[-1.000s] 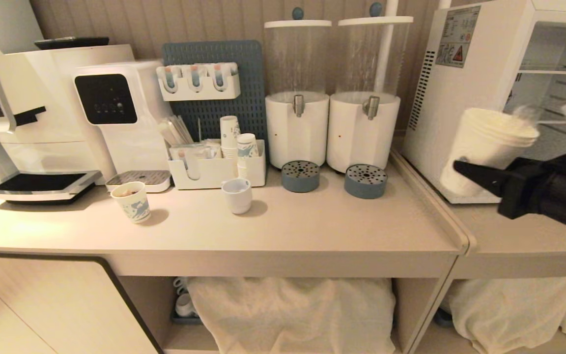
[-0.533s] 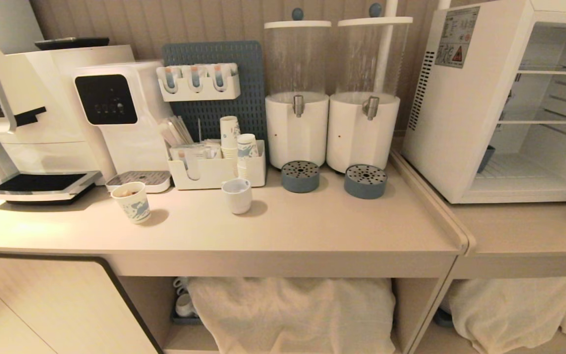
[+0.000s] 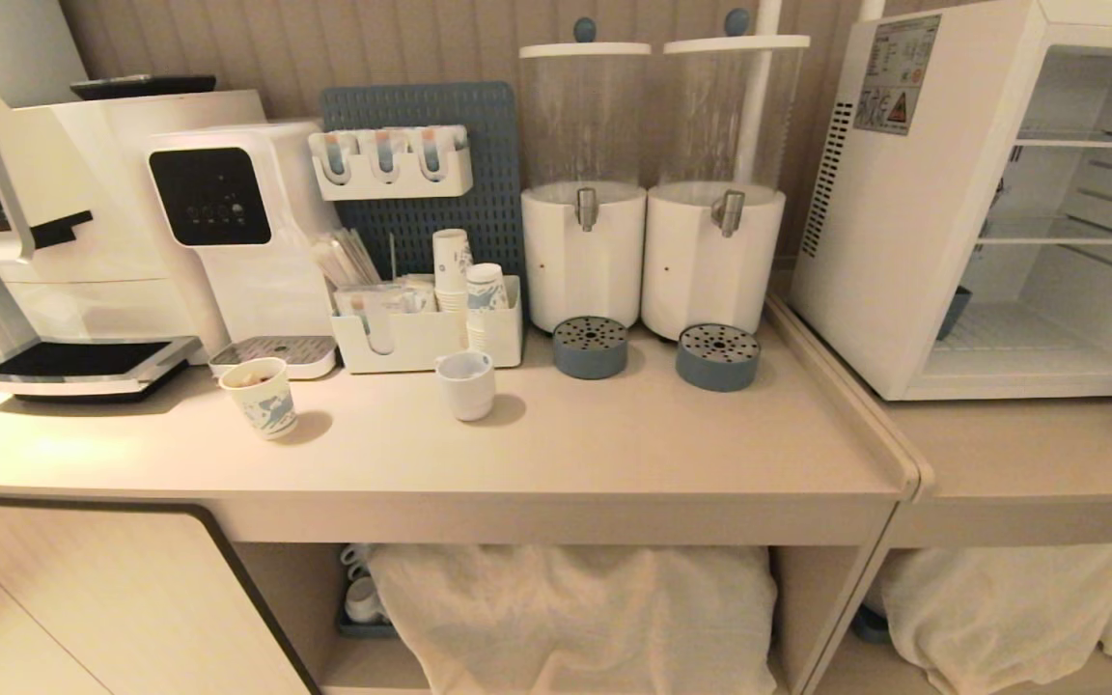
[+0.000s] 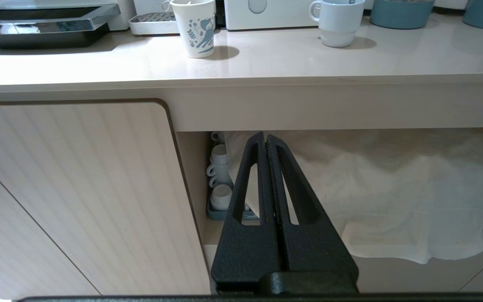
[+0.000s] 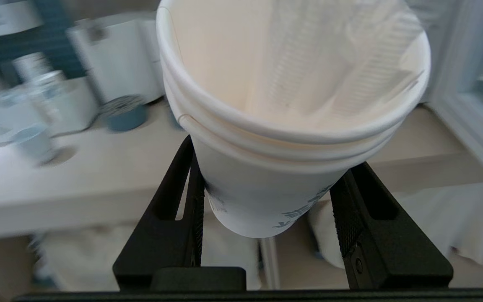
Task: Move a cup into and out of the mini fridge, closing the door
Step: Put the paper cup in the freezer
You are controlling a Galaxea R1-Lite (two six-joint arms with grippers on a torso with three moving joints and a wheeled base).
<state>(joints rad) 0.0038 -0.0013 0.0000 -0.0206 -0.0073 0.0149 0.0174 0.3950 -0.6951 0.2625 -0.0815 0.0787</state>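
In the right wrist view my right gripper [image 5: 273, 167] is shut on the cup [image 5: 266, 188], a tall white stack of nested paper cups with small blue print, its fingers on both sides of the lower wall. The cup is off the counter, tilted toward the camera. The mini fridge [image 3: 903, 241] stands at the right of the head view with its inside open and its shelves bare. The white front frame of the fridge's body shows blurred beside the cup. Neither arm is in the head view. My left gripper [image 4: 265, 136] is shut and empty, parked below the counter front.
A short patterned paper cup [image 3: 260, 396] and a white ceramic cup [image 3: 466, 383] stand on the counter [image 3: 614, 454]. Two drink dispensers [image 3: 583, 251] and a coffee machine [image 3: 218, 222] line the back. A raised edge [image 3: 846, 396] separates the lower fridge shelf.
A second ago my right gripper held the cup in front of the open fridge in the head view. It has since drawn out of that view with the cup.
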